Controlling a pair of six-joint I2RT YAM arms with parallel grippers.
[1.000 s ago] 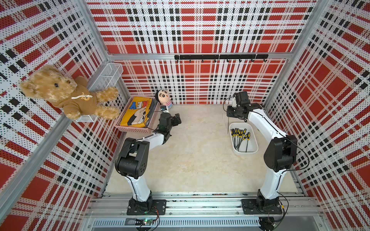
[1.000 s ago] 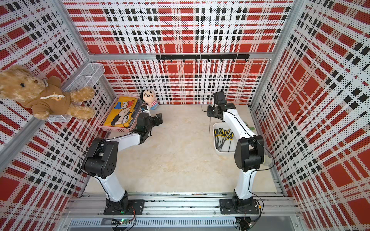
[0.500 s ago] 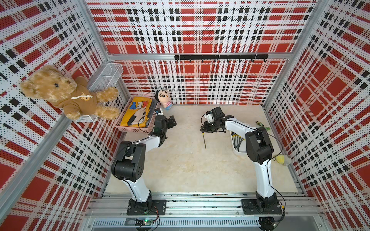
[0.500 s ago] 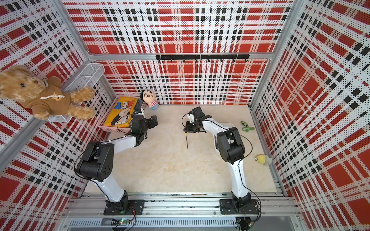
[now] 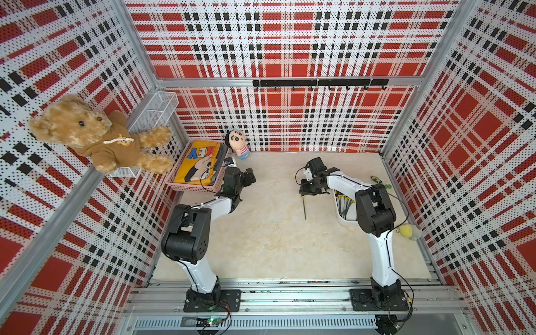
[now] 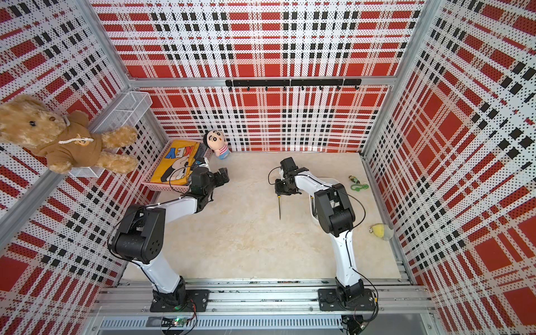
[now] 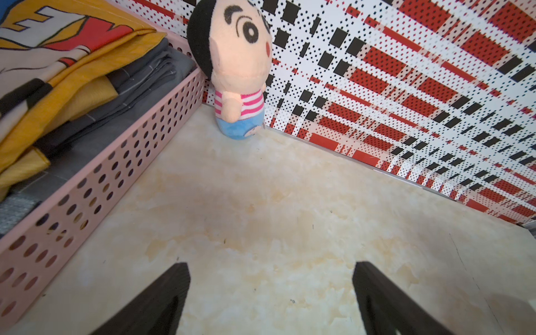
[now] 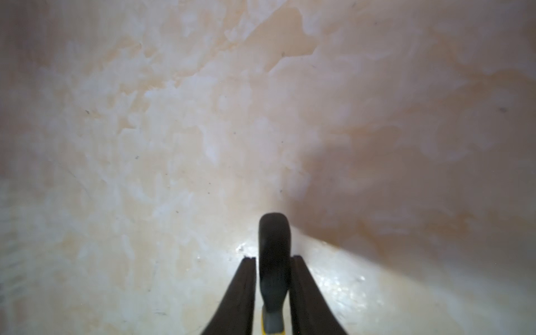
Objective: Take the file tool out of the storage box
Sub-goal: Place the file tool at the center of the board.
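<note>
Right wrist: right tool (image 8: 272,257) flanks file (image 8: 274,232) handle, grip unclear; both top views: tip frontward, handle rearward.

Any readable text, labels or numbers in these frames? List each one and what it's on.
"KEY": big letters printed on the yellow cloth folded in the pink basket, upside down in both top views; possibly part of a longer word.
"E": the only letter of that print showing in the left wrist view.
Print on the hoodie of the teddy bear: too small to read.
Nothing else legible.
</note>
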